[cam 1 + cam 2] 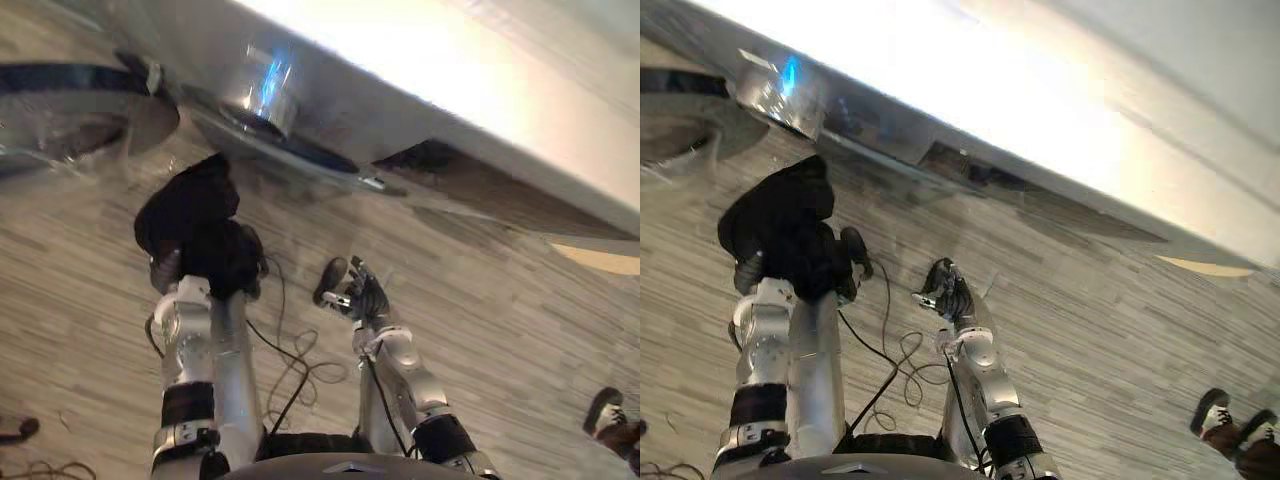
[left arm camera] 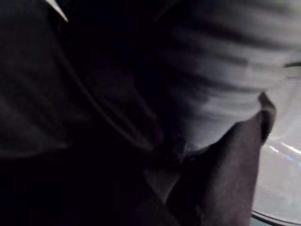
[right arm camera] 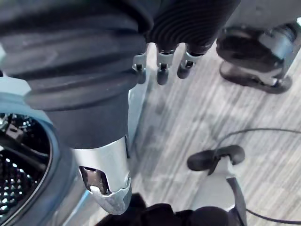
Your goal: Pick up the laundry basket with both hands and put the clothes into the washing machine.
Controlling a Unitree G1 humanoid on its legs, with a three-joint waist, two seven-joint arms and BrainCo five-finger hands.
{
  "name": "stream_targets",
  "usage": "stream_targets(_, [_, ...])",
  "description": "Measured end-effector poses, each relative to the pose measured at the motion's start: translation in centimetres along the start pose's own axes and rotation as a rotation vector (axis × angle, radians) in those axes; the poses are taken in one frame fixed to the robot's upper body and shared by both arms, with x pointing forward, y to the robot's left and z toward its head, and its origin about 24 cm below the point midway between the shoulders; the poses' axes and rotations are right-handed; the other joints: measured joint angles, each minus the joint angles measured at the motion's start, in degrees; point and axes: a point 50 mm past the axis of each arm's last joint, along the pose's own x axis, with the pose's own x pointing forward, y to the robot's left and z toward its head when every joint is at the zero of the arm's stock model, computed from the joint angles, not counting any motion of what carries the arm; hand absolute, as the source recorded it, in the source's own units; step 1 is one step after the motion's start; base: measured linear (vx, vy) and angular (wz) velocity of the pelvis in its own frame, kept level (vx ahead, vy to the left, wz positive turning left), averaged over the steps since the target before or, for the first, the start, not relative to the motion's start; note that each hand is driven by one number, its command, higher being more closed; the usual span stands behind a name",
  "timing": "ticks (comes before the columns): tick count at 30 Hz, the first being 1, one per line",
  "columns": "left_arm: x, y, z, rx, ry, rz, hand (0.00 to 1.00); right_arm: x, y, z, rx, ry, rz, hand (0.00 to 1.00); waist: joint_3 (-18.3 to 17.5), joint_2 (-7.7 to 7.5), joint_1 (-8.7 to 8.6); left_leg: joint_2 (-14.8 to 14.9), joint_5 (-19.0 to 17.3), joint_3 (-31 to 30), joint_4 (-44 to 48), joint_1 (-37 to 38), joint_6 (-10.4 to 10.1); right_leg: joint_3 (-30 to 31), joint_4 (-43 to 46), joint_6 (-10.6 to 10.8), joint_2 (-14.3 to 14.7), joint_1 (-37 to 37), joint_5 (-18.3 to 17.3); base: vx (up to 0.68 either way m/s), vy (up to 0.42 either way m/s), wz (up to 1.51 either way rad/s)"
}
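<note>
- Your robot's left hand point(image 1: 163, 268) is closest in. It is raised on its silver arm and buried in a crumpled bundle of black cloth point(image 1: 190, 215), so you cannot tell how the hand is set.
- In the left wrist view the bundle of black cloth point(image 2: 94, 141) sits right against the lens, with a curved strip of clear door glass point(image 2: 282, 179) showing past its edge.
- The right hand point(image 1: 362, 297) is up beside it, well apart from the cloth and holding nothing.
- In its own wrist view, its silver dark-tipped fingers point(image 3: 162, 70) hang loose and only slightly bent beyond the ribbed cover, so read that hand as relaxed and empty.
- The cloth is held above the grey wood-plank floor point(image 1: 480, 280), just in front of the silver-white front-loading washing machine point(image 1: 420, 90) that runs across the top of both eye views.
- The cloth sits between the machine's round door point(image 1: 70, 110), which is swung open to the left, and the shiny drum mouth point(image 1: 265, 95). It is near the mouth but not inside it.
- The right wrist view shows you the perforated metal drum point(image 3: 19, 169) inside its grey rim, beside the right arm.
- Black cloth point(image 3: 155, 214) lies along the lower edge of the same view.
- A person's dark shoe with a white sole point(image 1: 603, 408) stands on the floor far to your right, well away from both arms.
</note>
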Motion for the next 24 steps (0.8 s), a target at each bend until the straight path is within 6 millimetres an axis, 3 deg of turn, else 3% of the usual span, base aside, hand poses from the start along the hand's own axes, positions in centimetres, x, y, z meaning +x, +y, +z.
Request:
stream_targets(2, [0.7, -2.4, 0.9, -0.034, -0.045, -0.058, 1.00, 0.0, 0.2, 1.0, 0.018, -0.050, 0.007, 0.00, 0.04, -0.06, -0.12, 0.01, -0.20, -0.94, 2.61, -4.10, 0.02, -0.01, 3.68, -0.18, -0.80, -3.70, -1.23, -0.09, -0.036, 0.20])
stream_targets(4, [1.4, -5.6, 3.0, -0.067, -0.124, -0.148, 1.00, -0.3, 0.3, 1.9, 0.068, -0.098, 0.012, 0.00, 0.05, -0.10, -0.31, 0.03, -0.25, -2.03, 5.74, -9.28, 0.05, 0.07, 8.13, -0.83, -1.66, -8.63, -2.75, -0.13, -0.058, 0.13])
stream_targets(6, [1.7, -7.5, 4.9, -0.079, -0.194, -0.213, 1.00, -0.7, 0.2, 2.2, 0.099, -0.120, 0.008, 0.00, 0.05, -0.11, -0.61, 0.07, -0.25, -2.52, 6.61, -12.28, -0.44, 0.16, 9.66, -1.09, -1.78, -11.49, -3.34, -0.14, -0.064, 0.05])
stream_targets(7, [1.9, -9.4, 6.9, -0.084, -0.265, -0.279, 1.00, -1.1, 0.0, 2.1, 0.114, -0.125, 0.001, 0.00, 0.05, -0.11, -0.78, 0.11, 0.46, -2.87, 6.81, -14.86, -0.62, 0.15, 10.58, -1.11, -1.84, -14.08, -3.35, -0.13, -0.056, 0.02])
stream_targets(10, [2.1, -12.6, 10.5, -0.078, -0.385, -0.385, 1.00, -1.7, -0.2, 2.2, 0.156, -0.142, 0.009, 0.00, 0.05, -0.20, -1.19, 0.30, 1.66, -2.87, 6.77, -18.18, -0.53, 0.05, 11.86, -1.26, -2.18, -17.75, -3.28, -0.12, -0.056, 0.03])
stream_targets(15, [0.5, -19.9, 15.6, -0.061, -0.552, -0.659, 1.00, -1.9, 0.3, 2.8, 0.162, -0.189, 0.057, 0.00, 0.01, -0.38, -1.99, 0.63, 4.21, -3.00, 5.36, -22.64, -0.20, -1.45, 11.32, -3.02, -2.35, -21.85, -2.08, -0.05, -0.007, 0.01])
stream_targets(20, [-1.9, -22.9, 14.9, -0.138, -0.483, -0.828, 1.00, -1.9, 0.4, 3.0, 0.191, -0.204, 0.064, 0.00, 0.02, -0.64, -2.16, 0.45, 6.05, -2.82, 3.18, -24.19, 0.75, -2.29, 9.43, -3.10, -2.22, -23.37, -0.62, -0.03, 0.033, -0.03])
stream_targets(23, [-4.9, -24.8, 14.0, -0.231, -0.417, -0.981, 1.00, -1.9, 0.6, 3.1, 0.202, -0.211, 0.065, 0.00, 0.03, -0.66, -2.69, 0.17, 6.86, -2.58, 1.23, -24.24, 0.31, -2.52, 7.85, -2.98, -2.02, -23.75, 0.54, -0.05, 0.046, -0.04])
stream_targets(24, [-6.4, -25.4, 12.6, -0.275, -0.360, -1.042, 1.00, -1.9, 0.6, 3.1, 0.207, -0.212, 0.061, 0.00, 0.03, -0.67, -2.70, 0.15, 7.10, -2.41, 0.74, -24.23, 0.23, -2.53, 7.32, -3.00, -1.95, -23.85, 0.95, -0.05, 0.040, -0.04])
